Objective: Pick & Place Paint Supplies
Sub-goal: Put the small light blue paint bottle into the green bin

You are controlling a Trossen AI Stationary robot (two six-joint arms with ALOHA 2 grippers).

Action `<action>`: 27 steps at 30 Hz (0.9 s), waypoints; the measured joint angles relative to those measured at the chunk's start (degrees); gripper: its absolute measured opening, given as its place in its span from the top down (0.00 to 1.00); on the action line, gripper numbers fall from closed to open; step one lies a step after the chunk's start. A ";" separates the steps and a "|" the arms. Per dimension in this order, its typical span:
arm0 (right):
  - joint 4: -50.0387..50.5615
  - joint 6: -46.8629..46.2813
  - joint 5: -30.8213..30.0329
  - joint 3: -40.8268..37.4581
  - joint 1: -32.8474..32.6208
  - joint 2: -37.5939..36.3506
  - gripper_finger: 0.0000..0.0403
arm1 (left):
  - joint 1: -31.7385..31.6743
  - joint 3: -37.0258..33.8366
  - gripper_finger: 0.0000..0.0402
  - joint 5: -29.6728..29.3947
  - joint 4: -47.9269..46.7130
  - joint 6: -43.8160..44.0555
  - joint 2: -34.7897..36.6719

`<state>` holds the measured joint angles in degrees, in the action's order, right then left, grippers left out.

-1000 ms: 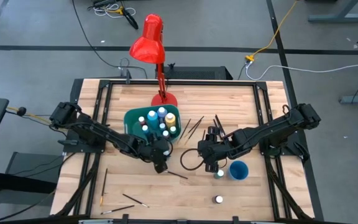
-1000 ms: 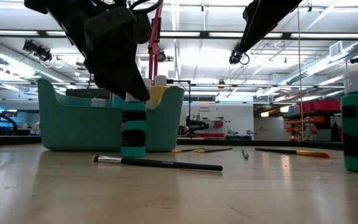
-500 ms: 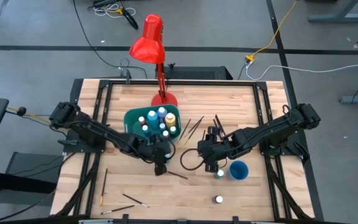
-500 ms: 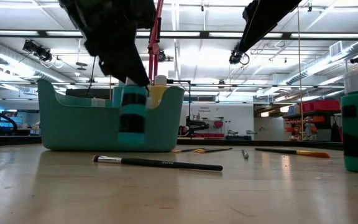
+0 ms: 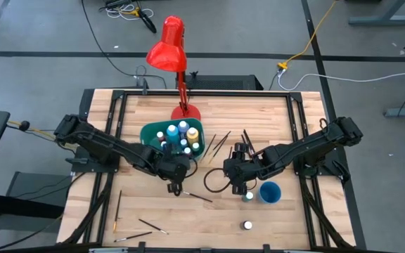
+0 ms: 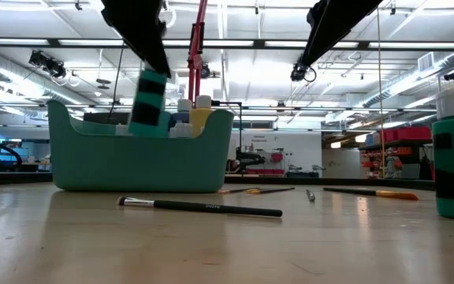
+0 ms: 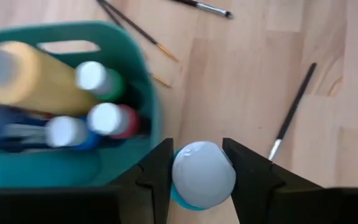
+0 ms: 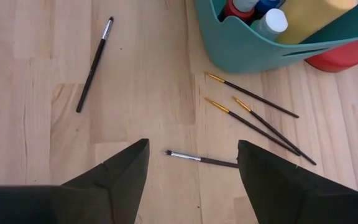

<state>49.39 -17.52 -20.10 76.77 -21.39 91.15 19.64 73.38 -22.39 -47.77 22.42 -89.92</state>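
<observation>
Left gripper [image 7: 196, 163] clamped on a teal paint bottle [image 7: 202, 175], one dark finger [image 7: 157, 171] on each side of its white cap, bottle lifted clear of the table. In the low view, same bottle [image 6: 149, 104] tilted, hanging at the level of the teal bin's rim [image 6: 93, 114], on the near side of the bin. From above, left gripper [image 5: 174, 169] just beside the bin's near edge [image 5: 146, 132], partly over it.

Inside the bin: several white-capped bottles, among them a blue one [image 5: 183, 128], a yellow one [image 5: 193, 133] and a red-bodied one [image 7: 113, 120] (wrist view only).

Right gripper [image 8: 191, 163] spread wide, gripping nothing, hanging above bare wood with a short brush [image 8: 197, 158] lying between its fingers [image 8: 118, 177] on the table below. From above, right gripper [image 5: 233, 172] to the right of the bin, near the round blue cup [image 5: 269, 192].

Another bottle [image 5: 248, 196] standing just left of the cup, and one more white-capped bottle [image 5: 247, 225] apart, toward the near edge.

Loose brushes on the wood: a long dark one [image 6: 199, 207] in front of the bin, three thin gold-ferruled ones [image 8: 253, 114] near the bin's corner, a few more [image 5: 150, 225] at the near left of the table [image 5: 132, 197].

Red desk lamp [image 5: 167, 46] standing behind the bin
</observation>
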 joint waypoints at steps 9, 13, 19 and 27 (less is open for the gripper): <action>-1.23 0.49 0.00 0.00 0.02 0.02 0.38 | -0.13 0.31 0.69 -4.79 -7.55 -0.69 8.82; -2.12 0.66 0.00 0.00 0.02 0.02 0.38 | -1.93 -2.13 0.65 -6.58 -7.65 -1.16 12.07; -3.29 1.93 -0.01 0.02 0.02 0.02 0.38 | -5.44 -11.75 0.67 -5.93 1.70 -2.71 14.72; -3.69 2.16 0.01 0.02 0.02 0.02 0.38 | -9.84 -24.13 0.66 -2.85 21.21 -5.12 14.64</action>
<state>45.69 -15.35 -20.10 76.79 -21.37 91.18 9.79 49.25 -25.24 -26.56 17.30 -75.29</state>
